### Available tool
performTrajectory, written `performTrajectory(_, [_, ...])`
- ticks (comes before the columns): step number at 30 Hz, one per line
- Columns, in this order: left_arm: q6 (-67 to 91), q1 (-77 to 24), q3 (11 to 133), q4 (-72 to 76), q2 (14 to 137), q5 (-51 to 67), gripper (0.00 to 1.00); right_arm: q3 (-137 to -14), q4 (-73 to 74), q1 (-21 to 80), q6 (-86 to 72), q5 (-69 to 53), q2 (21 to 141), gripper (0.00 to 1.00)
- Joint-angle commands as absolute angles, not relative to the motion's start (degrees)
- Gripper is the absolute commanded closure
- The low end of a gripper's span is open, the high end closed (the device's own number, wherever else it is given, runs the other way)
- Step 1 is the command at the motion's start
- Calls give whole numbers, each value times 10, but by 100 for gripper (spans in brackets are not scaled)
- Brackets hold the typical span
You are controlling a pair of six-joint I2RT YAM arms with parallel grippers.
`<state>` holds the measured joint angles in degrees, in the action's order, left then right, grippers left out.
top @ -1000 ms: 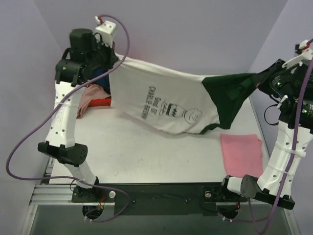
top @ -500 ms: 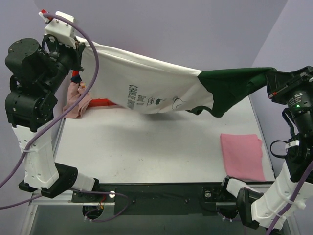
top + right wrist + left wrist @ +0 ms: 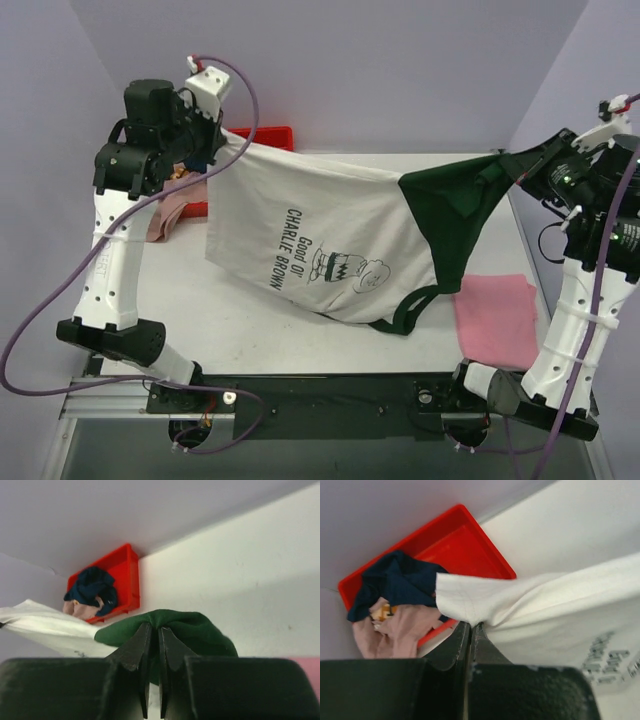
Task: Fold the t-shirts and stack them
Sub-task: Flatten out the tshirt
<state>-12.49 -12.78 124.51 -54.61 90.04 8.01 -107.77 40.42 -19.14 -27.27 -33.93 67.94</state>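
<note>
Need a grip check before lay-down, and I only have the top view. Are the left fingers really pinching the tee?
Observer: Yes. The left wrist view shows the left fingers shut on a white edge of the tee.
Operator: Right side?
Observer: The right fingers are shut on a bunched green fold.
Operator: What's in the crate?
Observer: The crate holds a navy tee and a dusty pink one.
</note>
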Motion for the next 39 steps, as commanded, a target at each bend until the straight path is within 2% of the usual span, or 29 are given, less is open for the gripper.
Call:
performTrajectory(1, [-172, -120, 1112, -574, 841, 191, 100, -978, 374, -191, -279, -369, 635, 100])
performTrajectory(4, [-257, -120, 1001, -648, 782, 296, 100, -862, 385, -187, -261, -383, 583, 100])
performTrajectory(6, [-397, -121, 931, -790, 756, 404, 100, -800, 390, -164, -251, -398, 558, 100])
performTrajectory(9, [-566, -125, 790, -879, 731, 418, 97, -715, 393, -84, -243, -380, 534, 100])
performTrajectory(13, [-656, -127, 658, -890, 715, 342, 70, -623, 401, -22, -257, -356, 515, 100])
performTrajectory(14, [-684, -128, 633, -898, 713, 316, 55, -612, 402, -13, -258, -354, 512, 100])
performTrajectory(16, [-704, -131, 619, -903, 705, 281, 45, -581, 404, -4, -261, -348, 505, 100])
performTrajectory(20, [-733, -143, 641, -901, 704, 230, 44, -557, 413, 12, -264, -333, 497, 100])
performTrajectory(26, [-665, -178, 603, -797, 701, 262, 45, -555, 416, 15, -265, -309, 501, 100])
performTrajectory(28, [-616, -200, 571, -756, 698, 259, 39, -554, 417, 15, -265, -305, 503, 100])
performTrajectory(29, [-583, -222, 543, -719, 694, 236, 28, -555, 417, 16, -265, -302, 503, 100])
performTrajectory(30, [-573, -248, 527, -707, 688, 224, 25, -551, 417, 15, -264, -301, 502, 100])
performTrajectory(31, [-547, -269, 507, -683, 685, 201, 16, -550, 417, 15, -264, -297, 502, 100])
performTrajectory(34, [-457, -410, 462, -597, 661, 126, 13, -541, 417, 15, -265, -295, 504, 100])
performTrajectory(36, [-416, -483, 425, -537, 651, 29, 13, -540, 418, 17, -266, -297, 504, 100])
performTrajectory(37, [-410, -490, 402, -517, 651, -29, 13, -539, 419, 17, -265, -299, 504, 100])
performTrajectory(39, [-403, -487, 396, -489, 661, -74, 13, -540, 423, 16, -265, -294, 501, 100])
